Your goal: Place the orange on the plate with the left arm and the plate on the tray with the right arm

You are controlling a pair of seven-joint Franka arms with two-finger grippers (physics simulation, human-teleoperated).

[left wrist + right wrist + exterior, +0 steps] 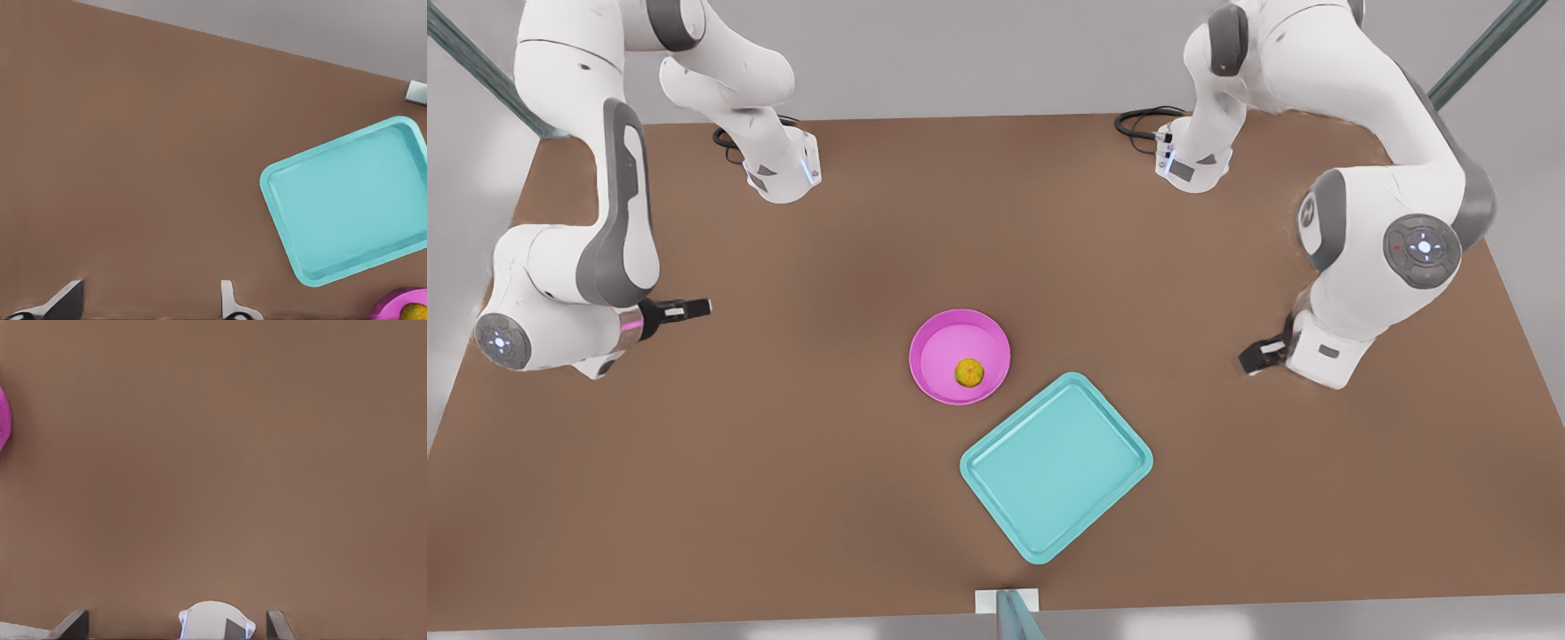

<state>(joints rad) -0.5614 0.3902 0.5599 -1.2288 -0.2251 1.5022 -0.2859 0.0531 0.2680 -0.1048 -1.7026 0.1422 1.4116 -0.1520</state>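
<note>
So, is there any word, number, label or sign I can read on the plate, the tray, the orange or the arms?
None: the plate, tray and orange are plain; arm joints carry only small coloured lights, no readable text.

Simulated robot lab: bare brown table (pixel 783 462), grey walls, two mounted arms.

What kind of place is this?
Probably a simulated robot test bench: two white arms bolted to a brown table, left hand and right hand waiting open at its sides, and a plate holding an orange beside a tray.
</note>
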